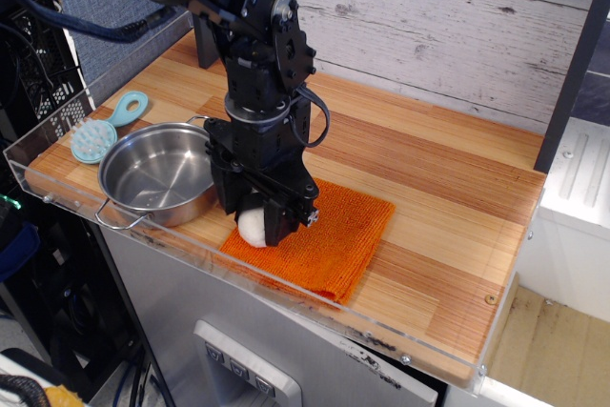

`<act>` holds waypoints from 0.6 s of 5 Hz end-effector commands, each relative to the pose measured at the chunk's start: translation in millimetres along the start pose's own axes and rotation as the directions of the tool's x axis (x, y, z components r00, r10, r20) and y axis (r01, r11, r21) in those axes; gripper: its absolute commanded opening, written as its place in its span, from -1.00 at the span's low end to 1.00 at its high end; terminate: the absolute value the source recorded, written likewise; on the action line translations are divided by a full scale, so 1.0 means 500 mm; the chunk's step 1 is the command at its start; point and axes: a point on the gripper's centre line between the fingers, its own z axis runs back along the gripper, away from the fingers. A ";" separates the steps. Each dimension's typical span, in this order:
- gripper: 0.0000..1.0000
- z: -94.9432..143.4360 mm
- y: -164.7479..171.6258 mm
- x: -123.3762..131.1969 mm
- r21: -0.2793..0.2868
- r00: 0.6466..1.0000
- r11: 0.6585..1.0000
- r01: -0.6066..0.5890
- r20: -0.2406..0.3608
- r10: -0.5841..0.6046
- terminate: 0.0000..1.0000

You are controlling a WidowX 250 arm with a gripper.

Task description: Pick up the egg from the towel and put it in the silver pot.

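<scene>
Black gripper [255, 226] pointing down, fingers pinching white egg-shaped lump [252, 227] at left end of square orange terry towel [329, 235]. Whether lifted off cloth, unclear. Shallow shiny steel pot [152, 175] at 9 o'clock of egg, just beside towel. Light-blue round brush [99, 133] at 10 o'clock of pot.

**Arm bent down, end effector closed on the egg**

The black arm reaches in from the upper left and bends steeply downward; its wrist points almost straight down; the end effector [255, 226] sits low at the near-left part of the worktop; its two dark fingers [278, 226] flank the white egg [251, 227], pressed against its sides.
</scene>
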 end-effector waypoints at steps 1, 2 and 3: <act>-1.00 0.065 0.014 0.010 0.021 0.998 0.999 0.028 0.057 -0.029 -1.00; -1.00 0.163 0.045 -0.005 -0.055 0.990 0.998 0.019 0.138 -0.012 -1.00; -1.00 0.255 0.127 -0.036 -0.116 0.988 0.992 -0.052 0.138 0.067 -1.00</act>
